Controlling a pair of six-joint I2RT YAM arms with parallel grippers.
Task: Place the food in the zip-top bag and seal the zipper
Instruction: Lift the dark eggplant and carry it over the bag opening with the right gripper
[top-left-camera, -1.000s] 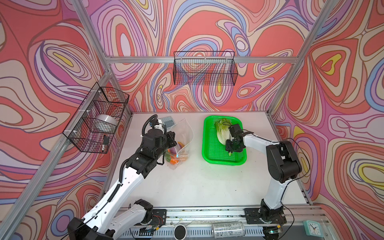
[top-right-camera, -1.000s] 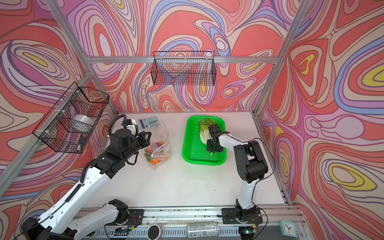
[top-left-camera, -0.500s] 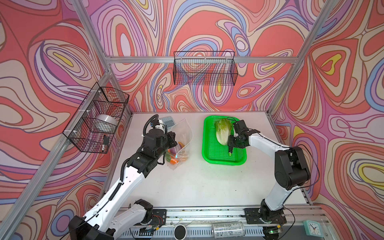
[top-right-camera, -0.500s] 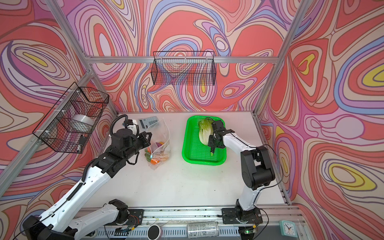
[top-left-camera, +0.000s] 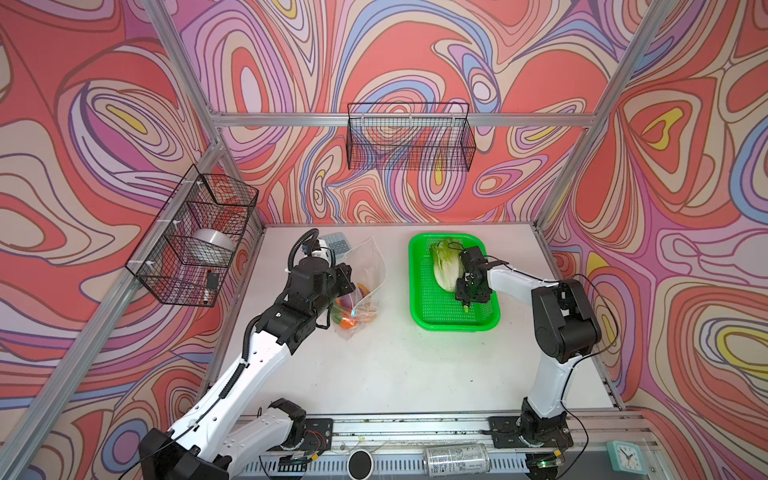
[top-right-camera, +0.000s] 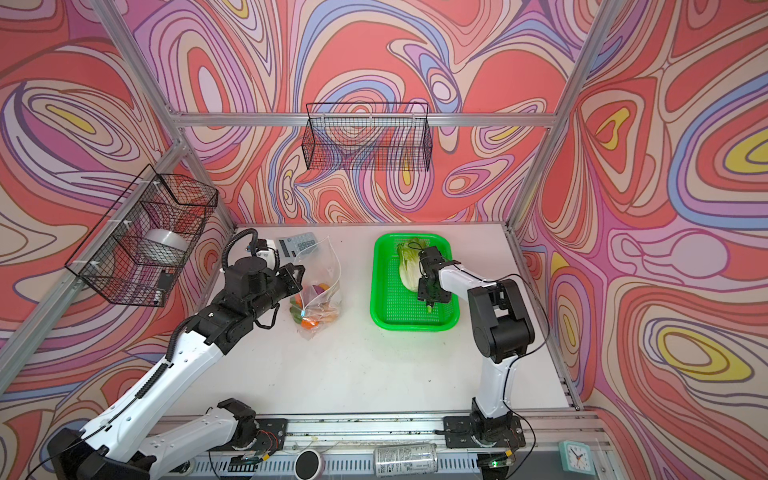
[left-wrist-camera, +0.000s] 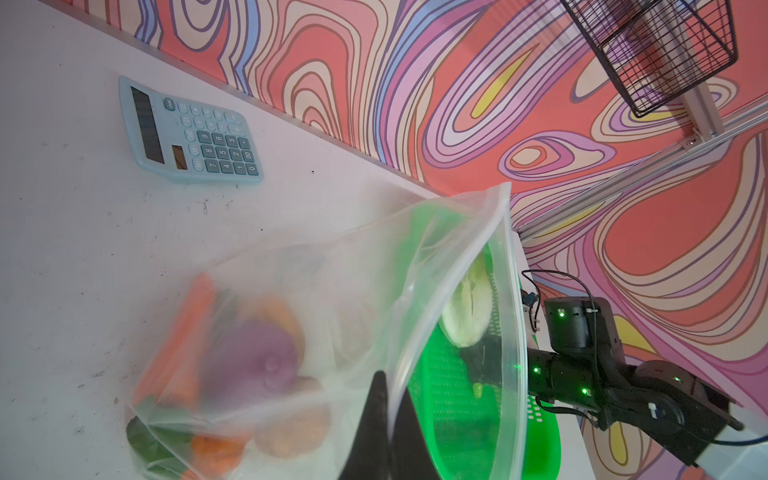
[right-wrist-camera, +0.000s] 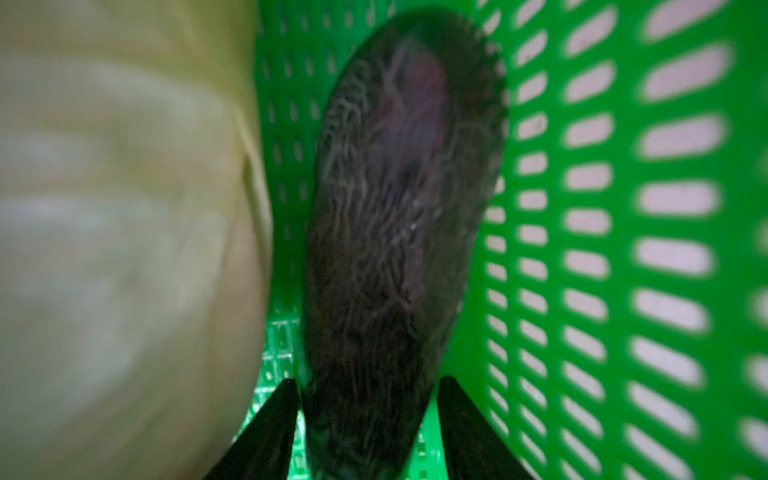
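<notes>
Pinching the zip-top bag (top-left-camera: 368, 266), left of centre, left gripper (left-wrist-camera: 388, 388) clamps tight. Right gripper (right-wrist-camera: 368, 384) closes in on the eggplant (right-wrist-camera: 395, 208) in the basket (top-left-camera: 412, 274).

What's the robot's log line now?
left hand: pinching zip-top bag rim | right hand: closing around eggplant in green basket | napa cabbage: beside it

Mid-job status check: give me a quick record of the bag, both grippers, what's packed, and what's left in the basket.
left gripper: shut on the rim of the bag, mouth held open
right gripper: down in the basket, closing around the eggplant
bag: unsealed; holds the onion, the carrot and other vegetables
basket: cabbage and eggplant, not yet bagged
calculator: lies just behind the bag
</notes>
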